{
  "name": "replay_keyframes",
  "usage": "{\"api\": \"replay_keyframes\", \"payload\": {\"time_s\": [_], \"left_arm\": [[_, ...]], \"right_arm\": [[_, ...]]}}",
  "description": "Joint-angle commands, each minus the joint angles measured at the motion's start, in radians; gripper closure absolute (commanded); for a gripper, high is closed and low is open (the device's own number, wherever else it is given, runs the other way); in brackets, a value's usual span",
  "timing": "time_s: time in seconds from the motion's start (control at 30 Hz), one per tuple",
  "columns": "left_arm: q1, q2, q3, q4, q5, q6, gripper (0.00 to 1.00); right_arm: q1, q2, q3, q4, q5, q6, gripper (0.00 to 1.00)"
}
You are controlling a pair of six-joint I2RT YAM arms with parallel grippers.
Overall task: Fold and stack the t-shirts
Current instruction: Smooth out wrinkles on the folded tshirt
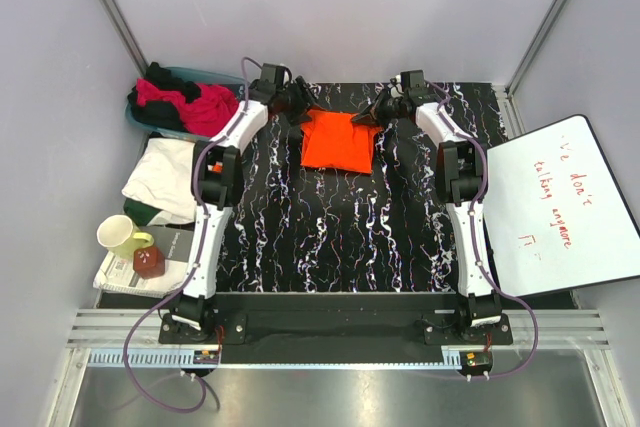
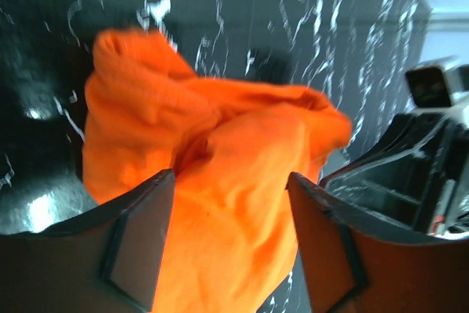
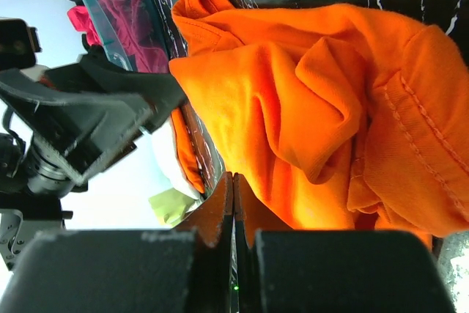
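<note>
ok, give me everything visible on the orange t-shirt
The orange t-shirt is bright, plain, soft knit cloth with a stitched hem showing in the right wrist view. It lies bunched into a rough, rumpled square on the black marbled table, far centre. The left gripper has its jaws open around one far corner; the right gripper has jaws shut at the other, grip unclear.

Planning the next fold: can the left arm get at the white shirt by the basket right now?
Probably yes. The white shirt lies uncovered beside the left arm, and the left claw is open at the orange shirt, gripping nothing.
</note>
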Motion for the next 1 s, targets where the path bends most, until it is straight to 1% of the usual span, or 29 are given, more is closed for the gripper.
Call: {"api": "replay_keyframes", "payload": {"time_s": [0.0,0.03,0.17,0.2,0.27,0.3,0.33,0.4,0.43,0.5,0.57,0.6,0.63,0.67,0.83,0.97], "left_arm": [[0.011,0.011,0.063,0.125,0.030,-0.053,0.44],[0.011,0.023,0.075,0.122,0.035,-0.060,0.45],[0.011,0.045,0.071,0.150,0.056,-0.080,0.44],[0.011,0.048,0.063,0.158,0.062,-0.081,0.46],[0.011,0.054,0.061,0.177,0.070,-0.096,0.54],[0.010,0.059,0.063,0.182,0.079,-0.100,0.63],[0.010,0.062,0.061,0.191,0.084,-0.109,0.64],[0.010,0.071,0.060,0.194,0.093,-0.113,0.63],[0.010,0.074,0.060,0.196,0.094,-0.113,0.59],[0.010,0.077,0.052,0.199,0.101,-0.113,0.59],[0.011,0.077,0.047,0.213,0.102,-0.119,0.67],[0.011,0.079,0.049,0.216,0.101,-0.123,0.74],[0.013,0.080,0.047,0.224,0.099,-0.132,0.82],[0.016,0.079,0.047,0.225,0.098,-0.136,1.00],[0.043,0.048,0.028,0.257,0.065,-0.147,1.00],[0.069,0.050,0.029,0.257,0.065,-0.149,1.00]], "right_arm": [[-0.003,-0.032,0.015,-0.006,0.007,-0.014,1.00],[-0.003,-0.029,0.017,-0.008,0.005,-0.015,1.00],[-0.003,-0.021,0.024,-0.020,0.001,-0.023,1.00],[-0.003,-0.018,0.024,-0.025,0.004,-0.026,1.00],[-0.003,-0.017,0.026,-0.026,0.007,-0.026,1.00],[-0.003,-0.014,0.026,-0.026,0.007,-0.023,1.00],[-0.003,-0.010,0.029,-0.028,0.007,-0.023,1.00],[-0.003,-0.006,0.031,-0.029,0.007,-0.023,1.00],[-0.005,-0.006,0.032,-0.029,0.007,-0.024,1.00],[-0.003,-0.003,0.034,-0.031,0.008,-0.024,1.00],[-0.005,-0.003,0.034,-0.031,0.013,-0.024,1.00],[-0.003,-0.001,0.034,-0.031,0.014,-0.024,1.00],[-0.005,-0.001,0.031,-0.032,0.016,-0.024,1.00],[-0.005,-0.003,0.029,-0.032,0.017,-0.026,1.00],[-0.003,-0.015,0.000,-0.038,0.036,-0.044,1.00],[-0.003,-0.023,-0.020,-0.037,0.059,-0.044,1.00]]}}
